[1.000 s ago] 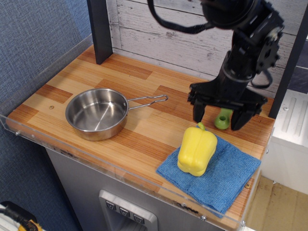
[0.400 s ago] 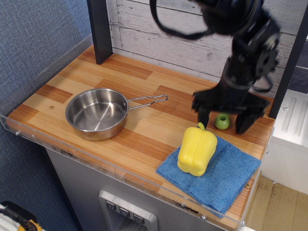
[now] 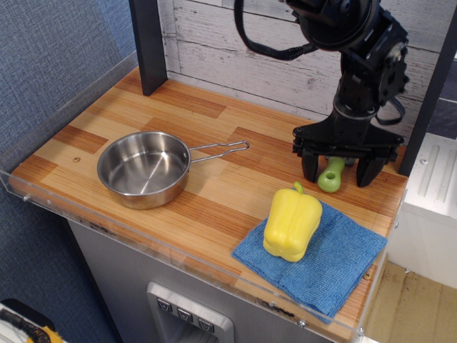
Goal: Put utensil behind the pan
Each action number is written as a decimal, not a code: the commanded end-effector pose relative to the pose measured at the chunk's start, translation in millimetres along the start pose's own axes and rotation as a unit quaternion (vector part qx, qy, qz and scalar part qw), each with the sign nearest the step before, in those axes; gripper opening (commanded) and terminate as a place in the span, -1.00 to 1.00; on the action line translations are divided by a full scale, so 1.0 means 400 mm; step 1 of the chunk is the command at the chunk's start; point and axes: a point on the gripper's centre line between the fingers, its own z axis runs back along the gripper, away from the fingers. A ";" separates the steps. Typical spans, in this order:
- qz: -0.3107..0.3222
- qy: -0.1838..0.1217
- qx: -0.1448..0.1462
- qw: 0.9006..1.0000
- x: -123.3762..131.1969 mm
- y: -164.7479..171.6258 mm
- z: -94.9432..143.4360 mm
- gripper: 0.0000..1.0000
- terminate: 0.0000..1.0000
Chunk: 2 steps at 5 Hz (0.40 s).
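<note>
Your claw stands spread, unclenched, straddling the utensil at 3 o'clock from the pan, poised to grasp.

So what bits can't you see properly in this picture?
- The utensil: only its green handle shows; the gripper hides its head.
- The gripper's fingertips are dark against the arm's shadow, so whether they touch the utensil cannot be told.
- The top of the robot arm is cut off by the picture's upper edge.
- The blue cloth under the yellow pepper is hidden.
</note>
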 end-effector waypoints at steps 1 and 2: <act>-0.018 0.027 0.002 0.999 -0.005 0.021 -0.045 -1.00 -1.00; -0.031 0.021 -0.009 0.999 -0.015 0.029 -0.008 -1.00 -1.00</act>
